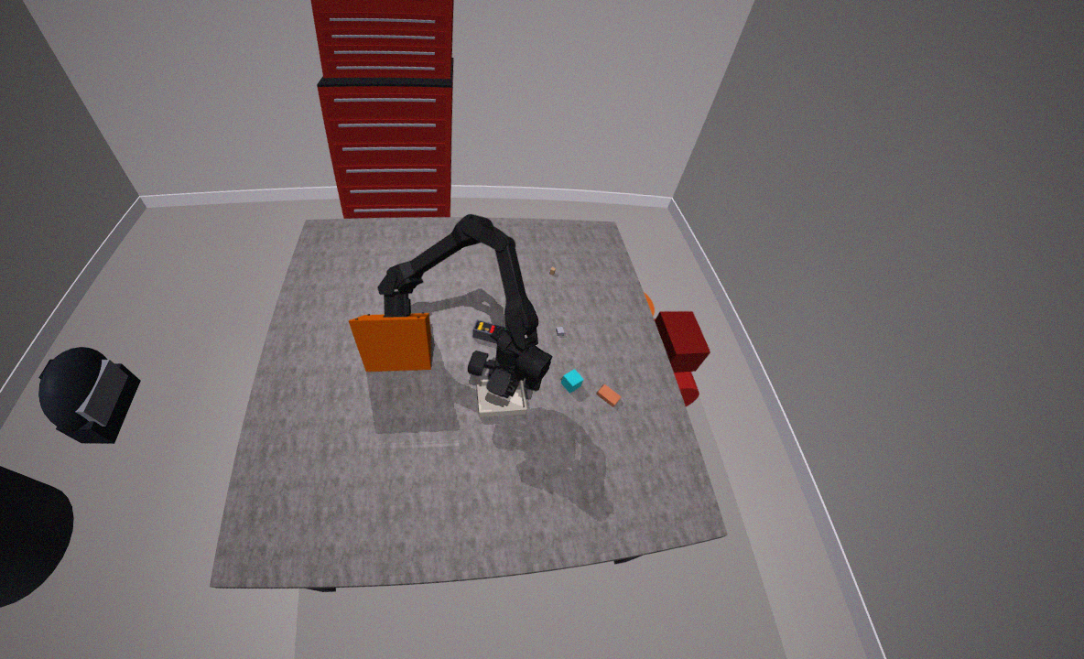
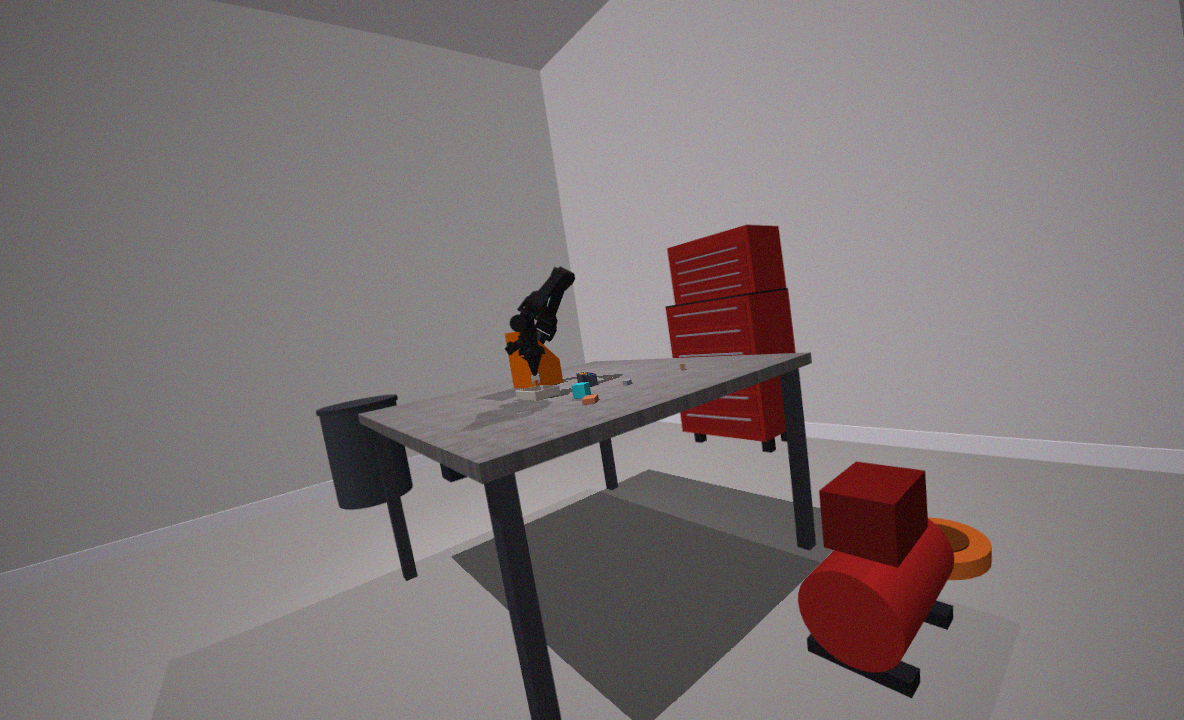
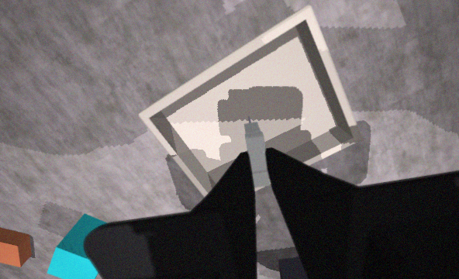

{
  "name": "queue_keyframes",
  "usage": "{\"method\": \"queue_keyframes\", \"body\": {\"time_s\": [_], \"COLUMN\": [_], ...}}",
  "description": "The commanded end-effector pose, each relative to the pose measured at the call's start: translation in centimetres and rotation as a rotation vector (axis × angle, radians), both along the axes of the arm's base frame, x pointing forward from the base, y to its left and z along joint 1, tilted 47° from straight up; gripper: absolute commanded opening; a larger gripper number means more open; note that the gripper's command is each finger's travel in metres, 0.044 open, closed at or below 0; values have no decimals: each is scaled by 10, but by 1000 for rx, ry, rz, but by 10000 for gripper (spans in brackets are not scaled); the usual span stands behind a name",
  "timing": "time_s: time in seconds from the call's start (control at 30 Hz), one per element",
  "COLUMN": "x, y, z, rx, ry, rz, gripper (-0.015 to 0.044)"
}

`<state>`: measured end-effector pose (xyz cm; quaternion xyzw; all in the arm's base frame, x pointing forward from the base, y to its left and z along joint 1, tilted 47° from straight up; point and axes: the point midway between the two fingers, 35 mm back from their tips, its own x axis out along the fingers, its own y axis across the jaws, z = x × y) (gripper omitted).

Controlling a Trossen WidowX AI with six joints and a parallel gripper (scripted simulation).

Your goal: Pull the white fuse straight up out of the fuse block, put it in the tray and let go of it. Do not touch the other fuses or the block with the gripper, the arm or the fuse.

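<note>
White fuse (image 3: 256,149) pinched upright between the black jaws of the gripper (image 3: 257,155), clamped shut on its body with the thin blade end pointing down, presumably so it drops in cleanly on release. Hanging over the inside of the tray (image 3: 154,115), not yet resting on its floor as far as can be judged, near the tray's closer wall. Beyond on the desk (image 1: 415,491): fuse block (image 1: 485,329) apart behind the arm, well out of contact, with a cyan cube (image 1: 572,380) and an orange block (image 1: 609,394) off to the side.
</note>
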<state>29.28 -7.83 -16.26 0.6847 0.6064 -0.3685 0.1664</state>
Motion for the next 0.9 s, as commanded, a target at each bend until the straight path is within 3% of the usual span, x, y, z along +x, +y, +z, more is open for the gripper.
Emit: {"method": "queue_keyframes", "body": {"time_s": [0.0, 0.37, 0.77, 0.87], "x": [-2, -2, -1, -1], "y": [7, 17, 14, -4], "z": [-5, -14, -12, 5], "rx": [7, 9, 3, 5], "ry": [8, 8, 1, 6], "rz": [-3, -3, 1, -2], "gripper": [0, 0, 315, 330]}}
